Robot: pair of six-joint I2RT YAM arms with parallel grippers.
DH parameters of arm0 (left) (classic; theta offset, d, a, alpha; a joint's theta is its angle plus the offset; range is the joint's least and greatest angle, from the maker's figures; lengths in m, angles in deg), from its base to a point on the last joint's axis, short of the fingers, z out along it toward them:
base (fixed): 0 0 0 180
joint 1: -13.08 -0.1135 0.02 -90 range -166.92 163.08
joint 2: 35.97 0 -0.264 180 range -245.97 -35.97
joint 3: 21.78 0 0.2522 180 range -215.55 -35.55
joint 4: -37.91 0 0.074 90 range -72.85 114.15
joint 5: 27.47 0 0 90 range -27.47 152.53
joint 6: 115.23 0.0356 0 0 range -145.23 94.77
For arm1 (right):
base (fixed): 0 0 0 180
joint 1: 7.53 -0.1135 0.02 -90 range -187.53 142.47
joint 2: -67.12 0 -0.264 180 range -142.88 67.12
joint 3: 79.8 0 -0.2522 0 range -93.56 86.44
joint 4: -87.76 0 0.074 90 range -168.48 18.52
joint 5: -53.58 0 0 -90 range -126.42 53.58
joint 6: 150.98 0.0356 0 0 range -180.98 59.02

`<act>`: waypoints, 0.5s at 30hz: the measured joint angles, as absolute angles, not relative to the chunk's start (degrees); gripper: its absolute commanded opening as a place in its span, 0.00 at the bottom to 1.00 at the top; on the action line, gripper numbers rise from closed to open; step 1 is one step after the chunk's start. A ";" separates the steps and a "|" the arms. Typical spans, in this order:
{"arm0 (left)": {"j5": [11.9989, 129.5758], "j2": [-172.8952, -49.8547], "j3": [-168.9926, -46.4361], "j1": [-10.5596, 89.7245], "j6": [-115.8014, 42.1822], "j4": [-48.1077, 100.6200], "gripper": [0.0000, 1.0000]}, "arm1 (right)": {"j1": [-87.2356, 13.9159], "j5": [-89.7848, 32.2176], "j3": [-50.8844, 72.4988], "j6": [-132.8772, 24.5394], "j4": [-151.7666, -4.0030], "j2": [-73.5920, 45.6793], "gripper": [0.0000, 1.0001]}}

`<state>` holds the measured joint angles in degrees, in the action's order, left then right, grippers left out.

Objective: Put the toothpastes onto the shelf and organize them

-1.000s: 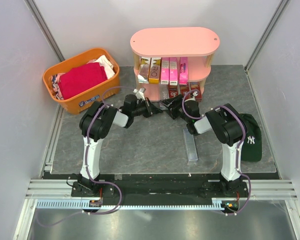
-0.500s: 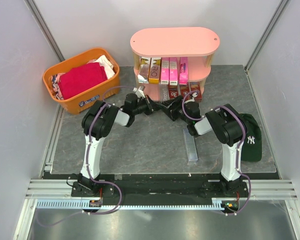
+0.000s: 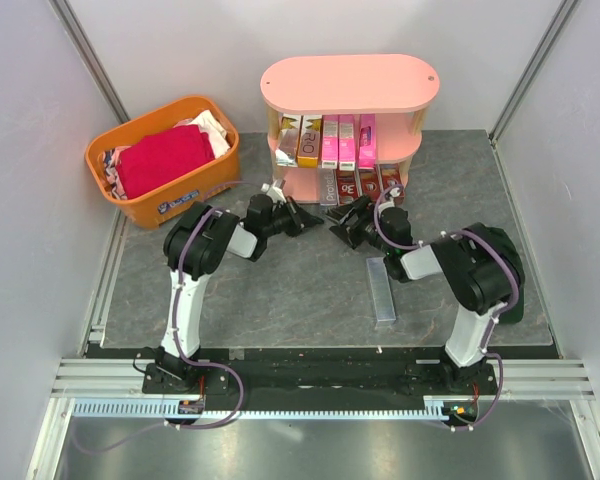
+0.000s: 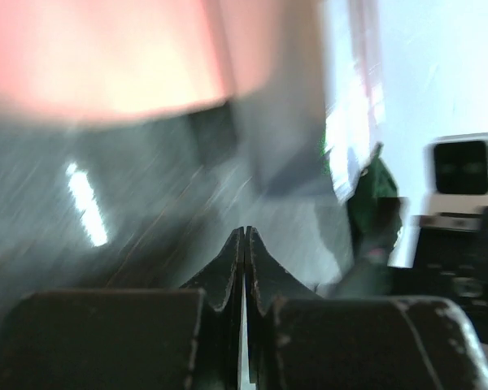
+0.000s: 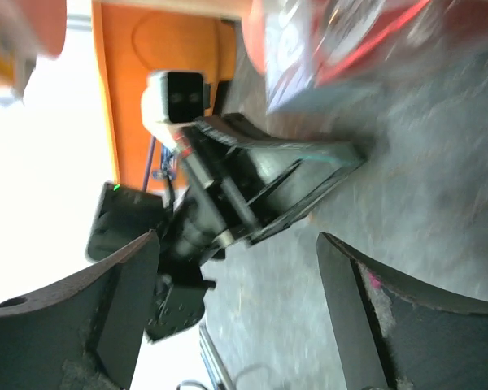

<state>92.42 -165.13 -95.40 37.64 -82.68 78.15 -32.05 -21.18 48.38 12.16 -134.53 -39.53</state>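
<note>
Clearly, one silver-grey carton (image 3: 382,291) lies flat on the counter (image 3: 280,290), at five o'clock from the shelf (image 3: 350,82), whose middle and bottom tiers hold the other toothpastes (image 3: 332,142). On the left gripper (image 4: 244,237) the jaws are pressed shut on nothing; on the right gripper (image 5: 237,252) they stand wide apart, empty. The carton is likely light, stiff, slick card: pinch across its narrow width near mid-length, gently.

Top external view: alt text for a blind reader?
The shut left gripper and open right gripper nearly meet in front of a pink shelf stocked with toothpaste cartons. One silver carton lies on the table.
</note>
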 measured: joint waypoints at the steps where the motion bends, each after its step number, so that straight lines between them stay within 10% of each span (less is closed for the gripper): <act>1: 92.15 -164.89 -94.26 37.64 -82.68 78.15 0.06 | -32.22 -21.00 48.99 11.57 -133.09 -37.82 0.87; 15: 89.60 -154.66 -87.64 37.64 -81.28 78.26 0.28 | -34.69 -32.26 47.26 -15.42 -84.98 -7.16 0.87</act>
<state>89.60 -154.66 -87.64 37.64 -81.28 78.26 -34.69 -32.26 47.26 -15.42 -84.98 -7.16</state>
